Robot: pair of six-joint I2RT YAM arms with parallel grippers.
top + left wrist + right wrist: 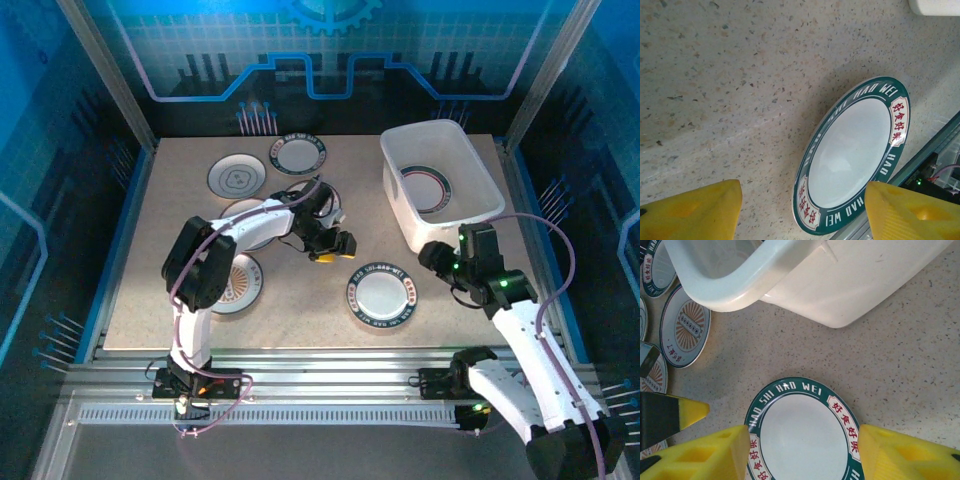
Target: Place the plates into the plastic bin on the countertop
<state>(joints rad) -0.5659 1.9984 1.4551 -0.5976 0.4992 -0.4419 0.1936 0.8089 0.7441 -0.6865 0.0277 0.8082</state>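
You see seven plates [380, 293]: six on the countertop [300, 325], one in the single plastic bin [393, 175], whose long axis runs roughly 11-to-5. The left gripper [336, 250] and right gripper [436, 257] both have their fingers apart and empty.

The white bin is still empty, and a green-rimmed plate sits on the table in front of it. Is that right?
Not quite. The plastic bin isn't empty: the top external view shows one dark-rimmed plate already lying inside it. The rest is right: a green-rimmed plate sits on the countertop in front of it.
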